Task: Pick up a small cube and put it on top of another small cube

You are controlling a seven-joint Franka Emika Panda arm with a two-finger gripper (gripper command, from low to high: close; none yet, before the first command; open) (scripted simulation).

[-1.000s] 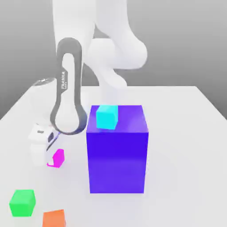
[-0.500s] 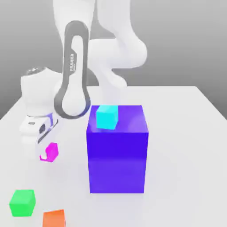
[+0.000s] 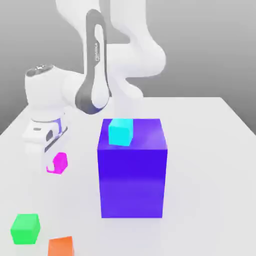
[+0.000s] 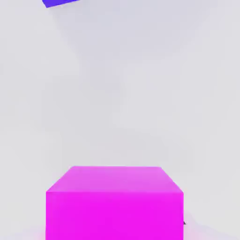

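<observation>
The small cube (image 3: 58,163), plain magenta-pink, is seen lifted clear of the white table (image 3: 210,150), on the exterior view's left of the big blue-violet block (image 3: 132,170). It hangs just below the gripper (image 3: 50,161), whose fingers are pinched on it; in the hand view the small cube (image 4: 114,202) sits close under the camera with the tabletop well below.

Handling, judged: the cube is taken to be rigid, light and smooth-faced, with sharp edges. A hold across two opposite flat faces, near mid-height, is judged best, so that it cannot pivot between the pads. No fragility is expected; slip or rotation in the grip is the main concern during transport.

Surroundings: a small cyan cube (image 3: 121,132) is noted on top of the blue-violet block, near its corner at the exterior view's left. A small green cube (image 3: 25,228) lies on the table toward the near edge, well apart from the gripper, and an orange cube (image 3: 61,246) lies just beside it at the frame's lower edge.

Obstructions, judged: which cube is to be the base cannot be told. If the cyan cube is chosen, the block's tall side wall stands between, and more height is needed first. If the green cube is chosen, the path is open, with the orange cube close alongside.
</observation>
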